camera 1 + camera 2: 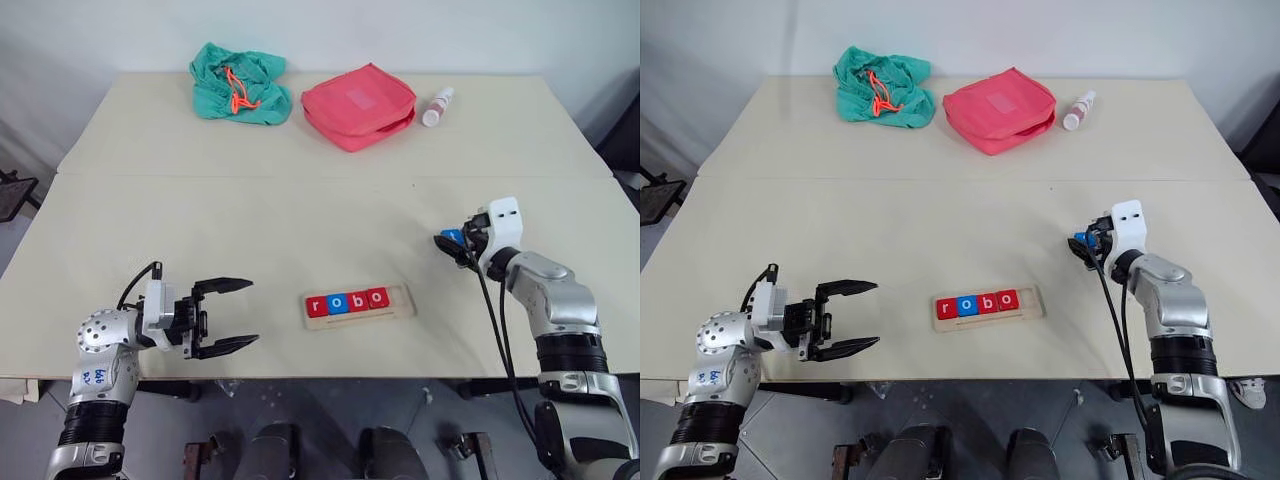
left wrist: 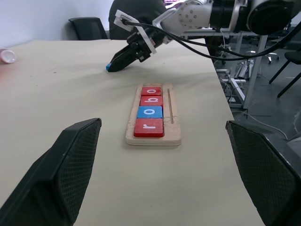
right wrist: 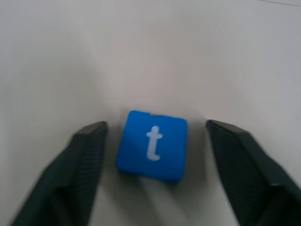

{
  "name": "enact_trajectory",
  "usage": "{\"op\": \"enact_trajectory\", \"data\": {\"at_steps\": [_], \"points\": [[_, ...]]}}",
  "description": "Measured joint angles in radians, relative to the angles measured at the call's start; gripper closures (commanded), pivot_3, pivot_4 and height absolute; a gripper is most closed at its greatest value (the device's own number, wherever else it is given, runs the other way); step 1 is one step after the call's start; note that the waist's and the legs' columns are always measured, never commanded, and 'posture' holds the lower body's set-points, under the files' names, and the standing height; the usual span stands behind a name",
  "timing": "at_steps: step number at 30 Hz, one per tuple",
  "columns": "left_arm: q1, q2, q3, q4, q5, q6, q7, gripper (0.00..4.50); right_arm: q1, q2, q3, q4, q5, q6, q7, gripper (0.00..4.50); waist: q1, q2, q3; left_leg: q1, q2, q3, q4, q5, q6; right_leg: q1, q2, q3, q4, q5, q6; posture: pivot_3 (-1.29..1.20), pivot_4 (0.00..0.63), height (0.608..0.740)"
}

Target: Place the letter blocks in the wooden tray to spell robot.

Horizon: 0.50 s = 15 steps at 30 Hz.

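Note:
The wooden tray (image 1: 403, 298) lies near the table's front edge, at the middle. It holds four letter blocks in a row: a red r (image 1: 317, 307), a blue o (image 1: 338, 303), a red b (image 1: 357, 300) and a red o (image 1: 377, 296). The slot at the tray's right end is bare. A blue t block (image 3: 152, 146) lies flat on the table to the right of the tray. My right gripper (image 1: 450, 242) is low over it, open, with a finger on each side and a gap on both. My left gripper (image 1: 252, 312) is open and empty, left of the tray and pointing toward it.
A red zip pouch (image 1: 358, 105), a green cloth bag with an orange cord (image 1: 240, 85) and a small white bottle (image 1: 437, 106) sit at the far side of the table. A seam crosses the table between them and the tray.

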Motion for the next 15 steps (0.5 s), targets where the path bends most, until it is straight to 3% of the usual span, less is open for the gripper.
{"op": "enact_trajectory", "data": {"at_steps": [2,3,9,15], "points": [[0.0,0.0,0.001,0.0,0.0,0.0,0.0,0.0,0.032,0.007,-0.002,-0.052,0.001,0.01,-0.011,2.95,0.001,0.0,0.0,0.0,0.0,0.0,0.0,0.0,0.0,0.0,0.0,0.0,0.0,0.0,0.0,0.0,0.15,0.74],[0.0,0.0,0.001,0.0,0.0,-0.001,-0.001,0.0,0.044,0.012,-0.002,-0.07,0.001,0.013,-0.014,3.03,0.001,0.0,0.0,0.0,0.0,0.0,0.0,0.0,0.0,0.0,0.0,0.0,0.0,0.0,0.0,0.0,0.15,0.74],[-0.017,0.0,0.0,0.015,0.0,-0.002,-0.025,0.0,0.14,0.055,-0.031,-0.27,0.028,0.101,-0.091,3.02,0.004,0.0,0.0,0.0,0.0,0.0,0.0,0.0,0.0,-0.001,0.0,0.0,0.0,0.0,0.0,0.0,0.15,0.74],[-0.029,-0.002,-0.005,0.04,-0.001,-0.002,-0.062,0.0,0.33,0.076,-0.096,-0.642,0.095,0.295,-0.183,3.02,0.005,0.0,0.0,-0.001,0.0,0.0,0.0,0.0,0.0,-0.001,0.0,0.001,0.001,0.0,0.0,0.0,0.15,0.74]]}}
